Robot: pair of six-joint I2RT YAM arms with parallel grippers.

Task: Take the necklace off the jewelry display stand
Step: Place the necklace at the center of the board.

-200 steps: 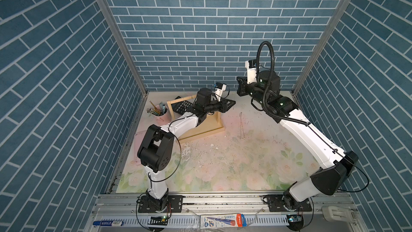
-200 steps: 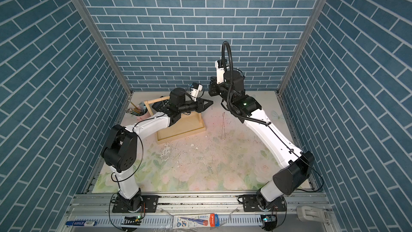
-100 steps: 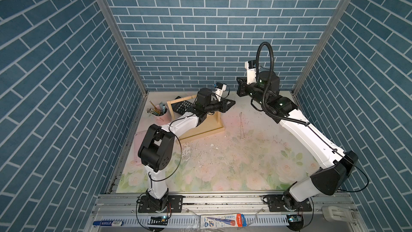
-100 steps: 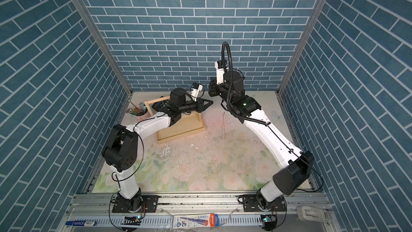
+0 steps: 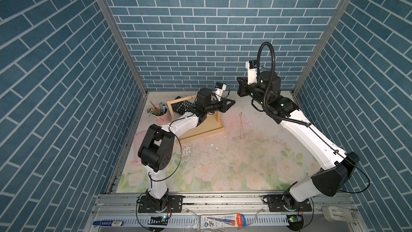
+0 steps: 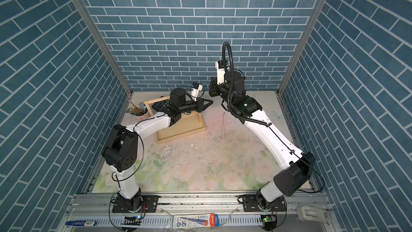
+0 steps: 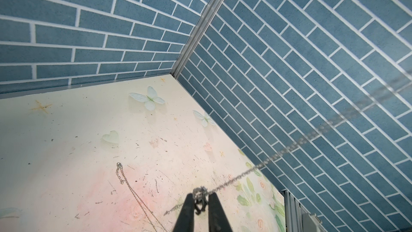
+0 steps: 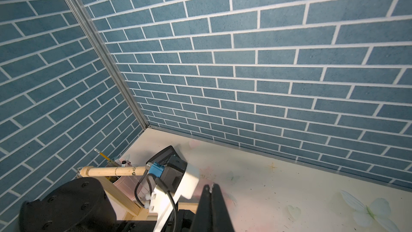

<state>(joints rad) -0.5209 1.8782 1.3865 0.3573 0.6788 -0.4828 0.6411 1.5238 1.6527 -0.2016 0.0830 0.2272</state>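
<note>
Top views both show the table with the wooden stand in its back-left part. The left arm reaches over the stand so that the left claw hangs just beyond the stand's right end, while the right arm is raised toward the back wall. The left wrist view shows the left claw still closing on a thin necklace, with a knot of links between its tips. From there the chain runs taut out of the picture, so I cannot tell where its far end sits. The right claw is pressed shut, with nothing clearly in it. A second chain lies flat on the table, well apart from the stand. Small loops hang on the top bar. I judge the necklace between the closing tips and out beyond the stand, but the views do not show whether it is fully clear, so freeing it and laying it down look left to do.
</note>
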